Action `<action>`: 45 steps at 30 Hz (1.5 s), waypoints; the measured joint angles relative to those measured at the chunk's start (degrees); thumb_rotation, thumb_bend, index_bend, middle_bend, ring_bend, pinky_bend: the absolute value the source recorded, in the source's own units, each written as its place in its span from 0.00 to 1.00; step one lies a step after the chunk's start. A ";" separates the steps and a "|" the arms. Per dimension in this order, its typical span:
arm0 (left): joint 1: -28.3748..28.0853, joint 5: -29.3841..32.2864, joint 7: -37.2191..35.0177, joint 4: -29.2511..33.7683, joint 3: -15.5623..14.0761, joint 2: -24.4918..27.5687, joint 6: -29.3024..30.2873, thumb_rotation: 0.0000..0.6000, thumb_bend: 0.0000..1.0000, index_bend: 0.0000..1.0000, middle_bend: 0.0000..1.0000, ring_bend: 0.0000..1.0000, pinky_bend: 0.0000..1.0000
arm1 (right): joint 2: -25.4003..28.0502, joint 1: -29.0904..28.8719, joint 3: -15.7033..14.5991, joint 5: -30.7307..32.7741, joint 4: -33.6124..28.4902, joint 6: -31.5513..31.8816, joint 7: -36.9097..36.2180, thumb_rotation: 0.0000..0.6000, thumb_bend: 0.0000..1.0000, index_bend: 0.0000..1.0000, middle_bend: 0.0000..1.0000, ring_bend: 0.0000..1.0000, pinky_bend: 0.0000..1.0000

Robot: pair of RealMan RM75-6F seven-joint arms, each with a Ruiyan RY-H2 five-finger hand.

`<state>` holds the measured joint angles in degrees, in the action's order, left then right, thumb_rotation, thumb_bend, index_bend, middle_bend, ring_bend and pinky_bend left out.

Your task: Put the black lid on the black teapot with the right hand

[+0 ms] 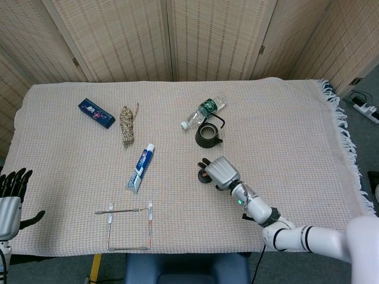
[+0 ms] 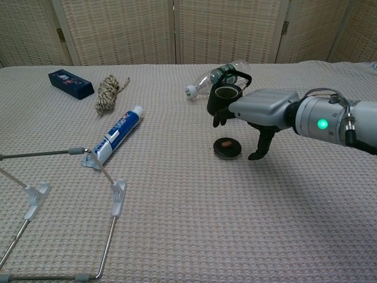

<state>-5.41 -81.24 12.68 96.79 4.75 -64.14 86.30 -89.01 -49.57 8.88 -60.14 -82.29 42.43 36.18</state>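
The black teapot [image 1: 208, 135] [image 2: 222, 96] stands open-topped near the middle of the table, its handle arched above it. The round black lid [image 2: 227, 148] with a brown knob lies flat on the cloth just in front of the teapot. In the head view most of the lid shows from under my hand. My right hand [image 1: 220, 171] [image 2: 262, 113] hovers over the lid with its fingers apart and pointing down, holding nothing. Its thumb [image 2: 261, 146] hangs just right of the lid. My left hand [image 1: 13, 188] waits at the table's near left edge, fingers spread.
A plastic water bottle [image 1: 204, 111] [image 2: 215, 77] lies right behind the teapot. A toothpaste tube [image 1: 141, 167] [image 2: 115, 139], a rope bundle [image 1: 127, 124] [image 2: 108, 92] and a blue box [image 1: 96, 112] [image 2: 70, 82] lie to the left. A wire rack [image 1: 130, 223] [image 2: 70, 194] sits at the near edge.
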 measured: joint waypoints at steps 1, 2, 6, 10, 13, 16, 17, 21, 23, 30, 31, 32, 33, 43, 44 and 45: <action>0.00 0.01 -0.26 0.02 -0.02 0.05 -0.08 1.00 0.12 0.03 0.00 0.00 0.00 | -0.59 -0.48 -0.22 0.59 0.56 -0.12 0.40 1.00 0.22 0.20 0.23 0.84 0.93; 0.00 0.04 -0.64 0.01 -0.04 0.12 -0.18 1.00 0.12 0.03 0.00 0.00 0.00 | -1.00 -0.81 -0.37 0.96 0.96 -0.16 0.65 1.00 0.22 0.21 0.23 0.84 0.93; 0.03 0.16 -1.26 -0.25 -0.01 0.23 -0.28 1.00 0.12 0.03 0.00 0.00 0.00 | -2.66 -1.95 -0.95 1.88 2.47 -0.01 1.53 1.00 0.22 0.24 0.25 0.85 0.94; 0.01 0.15 -2.01 -0.57 -0.02 0.32 -0.45 1.00 0.12 0.03 0.00 0.00 0.00 | -4.12 -2.68 -1.42 2.08 3.96 0.78 1.93 1.00 0.22 0.26 0.26 0.85 0.94; -0.04 0.29 -2.47 -0.93 -0.02 0.23 -0.73 1.00 0.12 0.03 0.00 0.00 0.00 | -4.86 -3.22 -1.71 2.57 4.74 1.12 2.23 1.00 0.22 0.27 0.28 0.85 0.94; -0.16 0.47 -2.84 -1.39 0.03 0.10 -1.01 1.00 0.12 0.03 0.00 0.00 0.00 | -5.35 -3.56 -1.89 2.74 5.18 1.81 2.62 1.00 0.22 0.29 0.30 0.86 0.95; -0.19 0.48 -2.98 -1.54 0.04 0.06 -1.06 1.00 0.12 0.03 0.00 0.00 0.00 | -5.48 -3.64 -1.91 2.81 5.29 2.06 2.71 1.00 0.22 0.29 0.31 0.86 0.95; -0.21 0.59 -3.49 -2.02 0.10 -0.07 -1.14 1.00 0.12 0.03 0.00 0.00 0.00 | -5.90 -4.01 -2.00 3.23 5.67 2.73 2.97 1.00 0.22 0.32 0.33 0.87 0.96; -0.22 0.67 -3.74 -2.30 0.11 -0.17 -1.23 1.00 0.12 0.03 0.00 0.00 0.00 | -6.05 -4.20 -2.17 3.59 5.88 2.81 3.33 1.00 0.25 0.33 0.34 0.87 0.96; -0.20 0.82 -4.53 -3.12 0.02 -0.41 -1.50 1.00 0.12 0.03 0.00 0.00 0.00 | -6.69 -4.76 -2.63 4.66 6.51 3.28 4.11 1.00 0.34 0.35 0.35 0.87 0.96; -0.19 0.84 -4.62 -3.20 0.01 -0.43 -1.52 1.00 0.12 0.03 0.00 0.00 0.00 | -6.77 -4.82 -2.70 4.74 6.54 3.39 4.20 1.00 0.36 0.36 0.36 0.87 0.97; -0.19 0.85 -4.72 -3.29 0.00 -0.46 -1.54 1.00 0.12 0.03 0.00 0.00 0.00 | -6.83 -4.86 -2.75 4.76 6.55 3.49 4.28 1.00 0.38 0.36 0.36 0.87 0.97; -0.18 0.83 -4.80 -3.35 -0.02 -0.48 -1.55 1.00 0.12 0.03 0.00 0.00 0.00 | -6.88 -4.89 -2.80 4.77 6.55 3.63 4.37 1.00 0.40 0.37 0.37 0.87 0.97; -0.15 0.82 -5.14 -3.53 -0.10 -0.54 -1.68 1.00 0.12 0.02 0.00 0.00 0.00 | -5.92 -5.01 -1.60 5.18 5.69 5.49 3.49 1.00 0.41 0.43 0.39 0.87 0.97; -0.14 0.85 -5.05 -3.41 -0.10 -0.44 -1.67 1.00 0.12 0.02 0.00 0.00 0.00 | -5.50 -5.00 -1.25 5.19 5.49 5.76 3.20 1.00 0.41 0.43 0.39 0.87 0.97; -0.13 0.88 -4.99 -3.27 -0.09 -0.32 -1.66 1.00 0.12 0.02 0.00 0.00 0.00 | -5.02 -5.01 -0.90 5.20 5.31 6.00 2.96 1.00 0.41 0.43 0.39 0.87 0.97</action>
<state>-5.54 -80.36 7.69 93.52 4.66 -64.46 84.64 -94.03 -54.58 7.98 -54.95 -76.98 48.43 39.14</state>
